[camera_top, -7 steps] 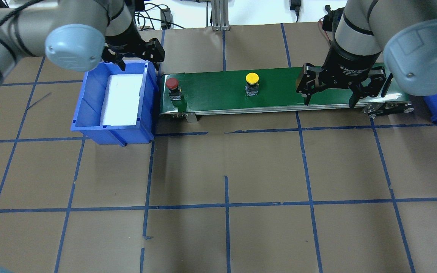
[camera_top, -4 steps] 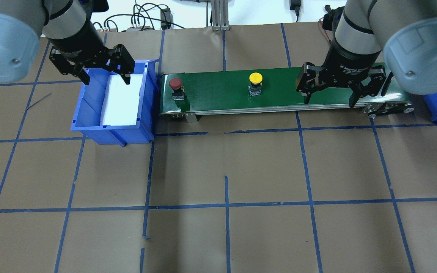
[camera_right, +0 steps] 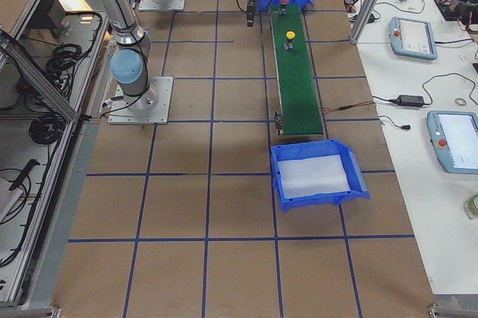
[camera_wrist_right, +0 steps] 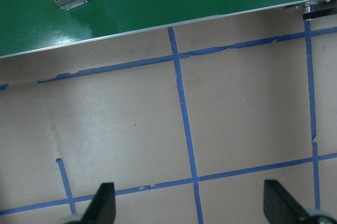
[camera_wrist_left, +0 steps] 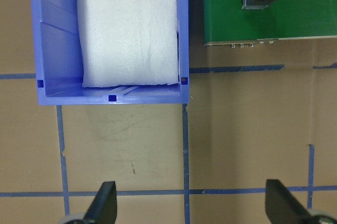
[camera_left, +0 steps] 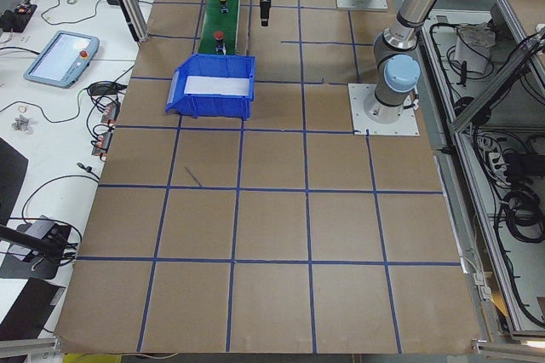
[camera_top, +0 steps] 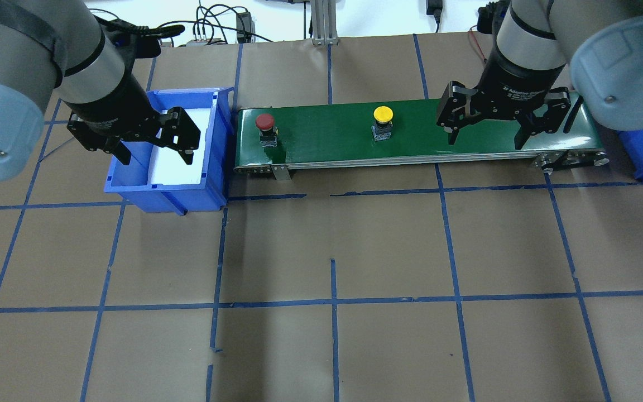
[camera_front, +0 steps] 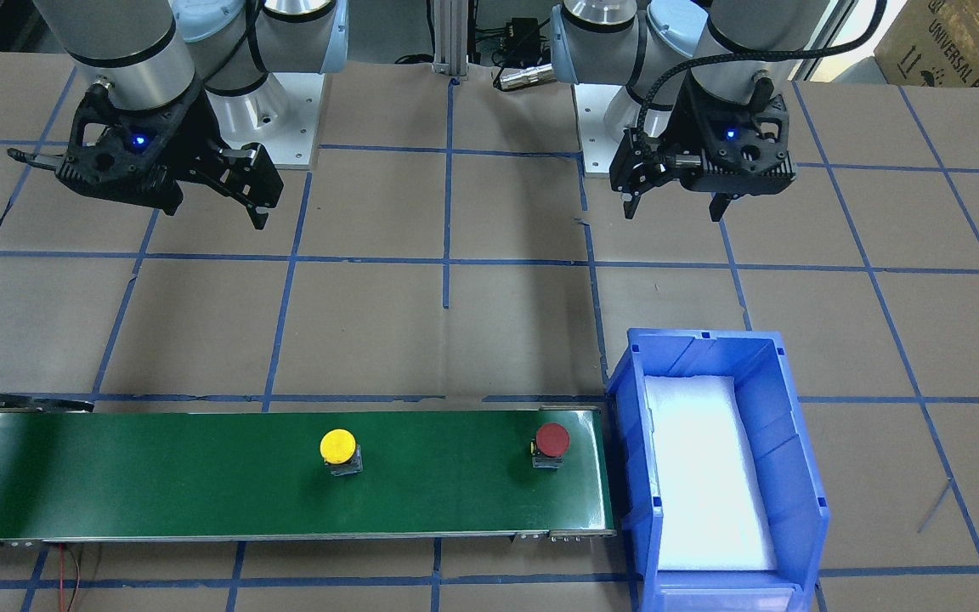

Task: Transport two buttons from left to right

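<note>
My left jaws, right jaws open, empty; right: straddle yellow mushroom-cap button (camera_top: 383,118) on green conveyor belt (camera_top: 321,142), grip base squarely

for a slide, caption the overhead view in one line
Red button and yellow button on the green belt beside a blue bin; left gripper and right gripper open, empty.

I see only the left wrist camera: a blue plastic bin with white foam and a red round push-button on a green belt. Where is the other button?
Observer: The yellow mushroom-cap push-button stands upright near the middle of the green conveyor belt.
Operator: Does the right gripper hold something?
Observer: No, the right gripper hangs open and empty.
Operator: What waits at the belt's right end?
Observer: A second blue plastic bin lined with white foam, with no button in it.
</note>
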Controlling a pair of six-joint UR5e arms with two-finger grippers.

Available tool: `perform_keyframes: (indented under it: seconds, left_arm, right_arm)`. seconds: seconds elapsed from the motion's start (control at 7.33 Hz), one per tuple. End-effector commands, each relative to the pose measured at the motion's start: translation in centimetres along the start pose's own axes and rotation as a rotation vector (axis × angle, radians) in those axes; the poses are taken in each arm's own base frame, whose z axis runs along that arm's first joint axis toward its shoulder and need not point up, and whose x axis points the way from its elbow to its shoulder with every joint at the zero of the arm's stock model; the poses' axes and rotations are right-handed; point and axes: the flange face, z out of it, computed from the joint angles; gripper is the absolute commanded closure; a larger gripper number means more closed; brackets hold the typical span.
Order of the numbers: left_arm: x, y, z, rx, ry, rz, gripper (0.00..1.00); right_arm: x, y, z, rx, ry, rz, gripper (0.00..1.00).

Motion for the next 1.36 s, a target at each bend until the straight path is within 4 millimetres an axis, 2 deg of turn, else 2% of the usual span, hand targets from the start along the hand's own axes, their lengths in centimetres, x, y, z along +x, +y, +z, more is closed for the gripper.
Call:
perform_keyframes:
  seconds: [0.0,0.27,0.41,0.55,0.68,0.82,0.95,1.09,1.23]
  left_arm:
    - [2.3,0.5,0.3,-0.016,-0.003,0.049,0.0]
    - [2.2,0.9,-1.1,0.019,-0.003,0.042,0.0]
    - [2.1,0.8,-2.5,0.044,-0.01,0.05,0.0]
    - [1.7,1.2,-6.0,0.033,-0.032,0.061,0.0]
    - [0.4,1.4,-8.0,-0.006,-0.039,0.137,0.0]
    - [-2.9,1.4,-8.1,-0.025,-0.035,0.102,0.0]
    - [-3.4,2.3,-7.7,-0.024,-0.035,0.086,0.01]
    - [-3.3,2.2,-5.6,0.002,-0.038,0.066,0.0]
    - [-3.3,2.0,-5.1,0.012,-0.041,0.012,0.0]
  right_arm:
    - [-0.1,0.1,-0.3,0.009,-0.004,0.003,0.0]
    - [0.0,0.1,-0.1,0.005,0.006,-0.001,0.0]
    - [0.0,0.1,0.0,0.004,0.008,-0.001,0.0]
    - [0.0,0.1,0.0,0.004,0.008,-0.001,0.0]
    - [0.0,0.1,0.2,-0.001,0.009,-0.001,0.0]
    - [0.0,0.1,0.3,-0.002,0.009,-0.001,0.0]
    - [0.0,0.1,0.3,-0.002,0.009,-0.001,0.0]
    - [0.0,0.1,0.3,-0.002,0.009,-0.001,0.0]
    - [0.0,0.1,0.3,-0.002,0.009,-0.001,0.0]
